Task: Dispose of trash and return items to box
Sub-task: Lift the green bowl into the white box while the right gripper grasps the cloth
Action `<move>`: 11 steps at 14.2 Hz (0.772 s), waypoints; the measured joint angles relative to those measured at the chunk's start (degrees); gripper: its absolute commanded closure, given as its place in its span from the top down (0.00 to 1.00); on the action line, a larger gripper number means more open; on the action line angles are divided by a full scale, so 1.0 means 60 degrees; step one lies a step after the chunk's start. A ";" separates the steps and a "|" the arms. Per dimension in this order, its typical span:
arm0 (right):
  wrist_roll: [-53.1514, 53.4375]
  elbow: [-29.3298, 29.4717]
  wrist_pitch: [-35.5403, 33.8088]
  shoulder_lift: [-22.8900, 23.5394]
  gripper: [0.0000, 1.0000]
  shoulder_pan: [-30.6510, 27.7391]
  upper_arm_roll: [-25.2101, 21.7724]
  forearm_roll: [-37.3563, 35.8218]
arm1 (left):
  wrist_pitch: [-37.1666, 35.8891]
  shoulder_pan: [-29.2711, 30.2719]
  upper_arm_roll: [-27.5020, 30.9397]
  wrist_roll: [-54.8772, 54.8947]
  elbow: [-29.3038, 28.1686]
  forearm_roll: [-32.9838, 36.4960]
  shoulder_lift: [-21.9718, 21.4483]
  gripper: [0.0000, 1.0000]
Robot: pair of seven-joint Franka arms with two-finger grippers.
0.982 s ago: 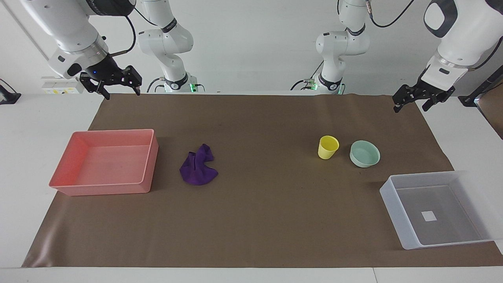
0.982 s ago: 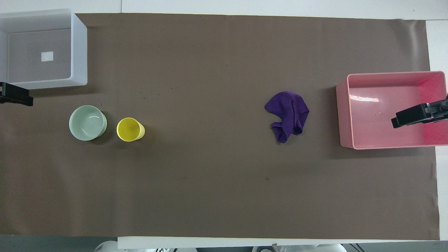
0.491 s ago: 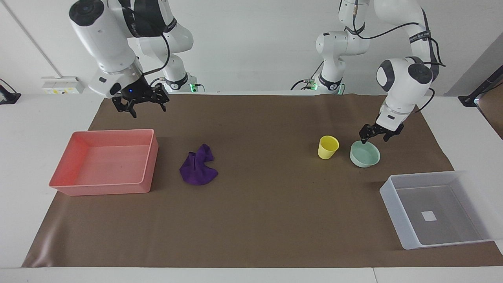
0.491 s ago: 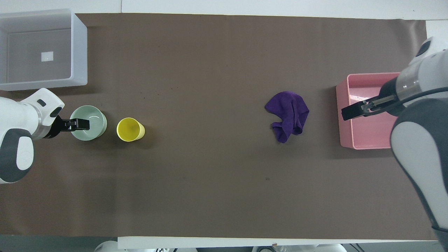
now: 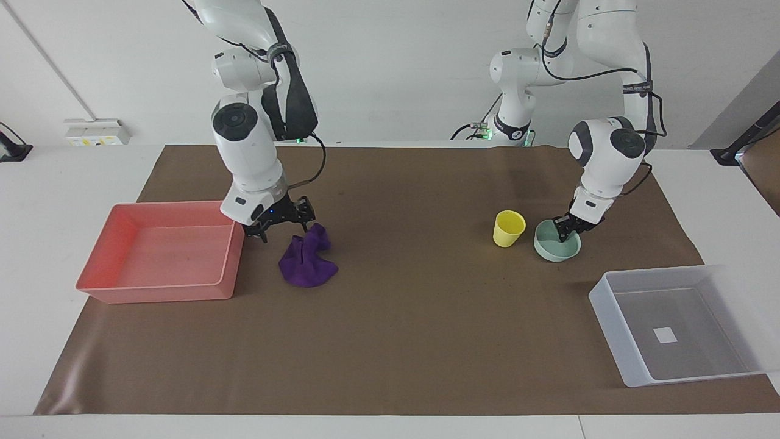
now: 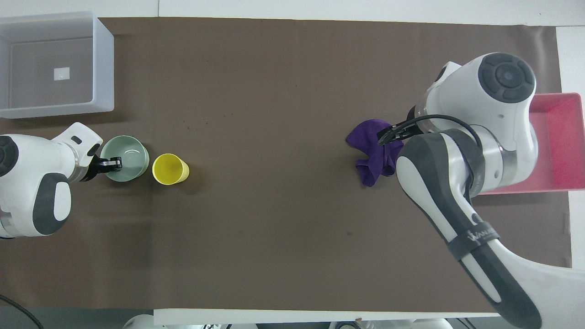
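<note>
Both arms have been lowered since the earlier frame: the right gripper (image 5: 279, 224), fingers spread apart, is now poised just above the purple cloth (image 5: 306, 258), beside the pink tray (image 5: 159, 251). The left gripper (image 5: 566, 229) is seen closing on the rim of the mint-green bowl (image 5: 553, 248), which has been nudged toward the yellow cup (image 5: 508, 228). The translucent box (image 5: 676, 323) is set well apart from both grippers.
</note>
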 measured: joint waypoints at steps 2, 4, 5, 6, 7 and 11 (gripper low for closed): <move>0.0170 -0.0305 0.0698 0.0340 0.99 0.0247 0.0007 0.0000 | -0.0184 0.0000 0.0003 -0.0004 0.0185 0.0000 -0.0055 0.00; 0.0349 -0.0501 0.1148 0.0662 0.98 0.0461 0.0010 0.0000 | -0.0978 0.0003 0.0019 -0.0004 0.0739 0.0000 -0.0109 0.00; 0.0444 -0.0637 0.1487 0.0802 0.96 0.0569 0.0011 0.0000 | -0.1699 0.0021 0.0029 -0.0011 0.1297 0.0000 -0.0125 0.00; 0.0476 -0.0795 0.1726 0.0898 0.91 0.0644 0.0011 0.0000 | -0.2600 0.0081 0.0037 -0.0027 0.2034 -0.0001 -0.0116 0.00; 0.0478 -0.0965 0.1873 0.0948 0.81 0.0664 0.0011 0.0000 | -0.3484 0.0169 0.0051 -0.0045 0.2877 -0.0019 -0.0059 0.00; 0.0477 -0.1413 0.2355 0.0978 0.25 0.0646 -0.0011 0.0000 | -0.4557 0.1031 0.0136 -0.0154 0.6114 -0.0562 0.1213 0.00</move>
